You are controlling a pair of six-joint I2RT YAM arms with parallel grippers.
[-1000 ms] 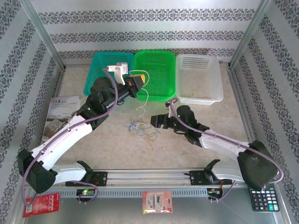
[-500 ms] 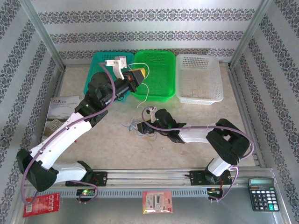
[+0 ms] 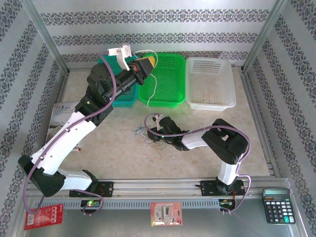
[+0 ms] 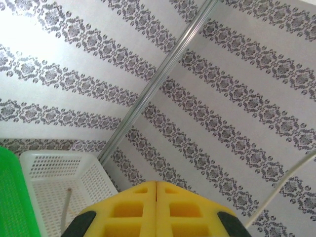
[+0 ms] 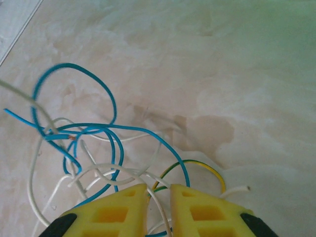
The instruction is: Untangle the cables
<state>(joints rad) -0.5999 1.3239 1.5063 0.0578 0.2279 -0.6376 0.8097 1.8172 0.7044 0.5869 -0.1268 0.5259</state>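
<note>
The left hand (image 3: pixel 146 63) is raised in the upper middle of the top view, in front of the green basket (image 3: pixel 173 74). In its wrist view, the yellow fingers (image 4: pixel 123 207) are pressed flat together at the bottom edge. It holds a white cable (image 3: pixel 154 89), which arcs over the hand and hangs down across the green basket towards the table (image 3: pixel 108 143). In the wrist view the same cable (image 4: pixel 286 182) curves up the right side. The white basket (image 4: pixel 54 182) sits at lower left.

The rest of the cables (image 3: pixel 148 136) lie in a loose tangle at the centre of the table. The right hand (image 3: pixel 157 131) is down at the tangle's right edge. In its wrist view the right hand (image 5: pixel 159 187) is narrow, with a slim gap between the fingers. White strands and a yellow-green strand (image 5: pixel 197 163) run into that gap. I cannot tell whether they are pinched. Blue loops (image 5: pixel 71 64) spread over the table at upper left of that view, crossing the white ones.
</note>
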